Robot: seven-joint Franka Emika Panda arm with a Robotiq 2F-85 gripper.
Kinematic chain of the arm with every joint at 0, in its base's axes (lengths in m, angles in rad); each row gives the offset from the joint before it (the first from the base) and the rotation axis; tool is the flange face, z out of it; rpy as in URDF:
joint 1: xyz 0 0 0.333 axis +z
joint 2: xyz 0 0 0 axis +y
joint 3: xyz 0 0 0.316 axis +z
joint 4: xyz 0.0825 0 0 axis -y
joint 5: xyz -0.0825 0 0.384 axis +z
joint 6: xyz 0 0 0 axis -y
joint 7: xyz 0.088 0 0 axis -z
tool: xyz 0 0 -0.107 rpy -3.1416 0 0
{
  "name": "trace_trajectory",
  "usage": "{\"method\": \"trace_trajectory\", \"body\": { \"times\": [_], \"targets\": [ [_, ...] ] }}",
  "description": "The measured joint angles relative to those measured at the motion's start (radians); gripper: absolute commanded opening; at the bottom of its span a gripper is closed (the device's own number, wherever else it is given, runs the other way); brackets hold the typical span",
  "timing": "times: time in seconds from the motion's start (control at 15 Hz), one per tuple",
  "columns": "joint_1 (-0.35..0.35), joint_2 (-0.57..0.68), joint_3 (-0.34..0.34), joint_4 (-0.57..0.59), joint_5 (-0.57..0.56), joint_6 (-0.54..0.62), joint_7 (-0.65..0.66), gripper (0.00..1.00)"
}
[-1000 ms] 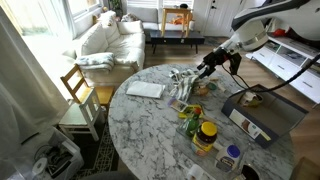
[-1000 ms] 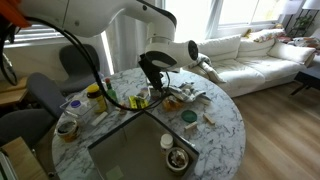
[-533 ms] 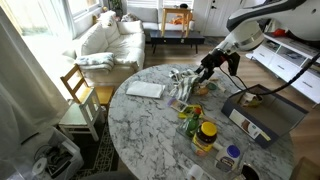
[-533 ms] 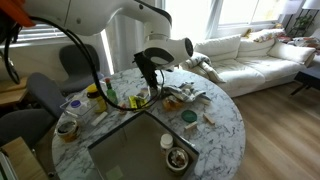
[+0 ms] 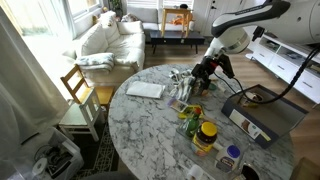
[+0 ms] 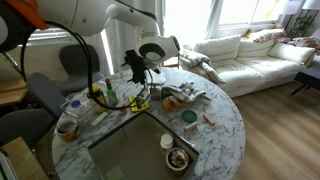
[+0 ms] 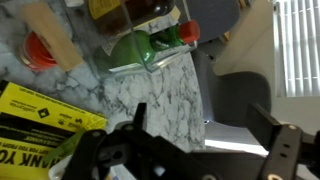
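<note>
Two dark fingers (image 7: pixel 272 135) of the Franka arm's end effector (image 7: pixel 200 115) stand spread wide in the wrist view, with nothing between them, as it hangs above the round marble bench (image 7: pixel 150 95) in a living room. Nearest to it is a yellow packet (image 7: pixel 40 118) printed with black lettering, lying flat on the marble just beside one finger. In an exterior view the packet (image 6: pixel 138 101) sits almost directly under the end effector (image 6: pixel 135 70), which is clear of it and touches nothing. Beyond the packet in the wrist view lies a green bottle (image 7: pixel 145 48) with a red cap (image 7: pixel 190 32), next to an amber jar (image 7: pixel 130 8) at the frame's top edge. In an exterior view the end effector (image 5: pixel 202 72) hovers over a cluster of small items toward the far side of the bench (image 5: pixel 150 130), with a white sheet of paper (image 5: pixel 145 89) well apart on one side and a grey tray (image 5: pixel 275 115) on the other. A pale sofa (image 5: pixel 105 40) and a wooden chair (image 5: pixel 80 95) stand behind the bench.
</note>
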Motion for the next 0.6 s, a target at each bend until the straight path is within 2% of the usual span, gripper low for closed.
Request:
{"method": "trace_trajectory", "body": {
  "times": [0.4, 0.6],
  "targets": [
    [0.037, 0.031, -0.001, 0.007, -0.175, 0.16, 0.068, 1.0],
    [0.047, 0.031, -0.001, 0.012, -0.191, 0.176, 0.068, 1.0]
  ]
}}
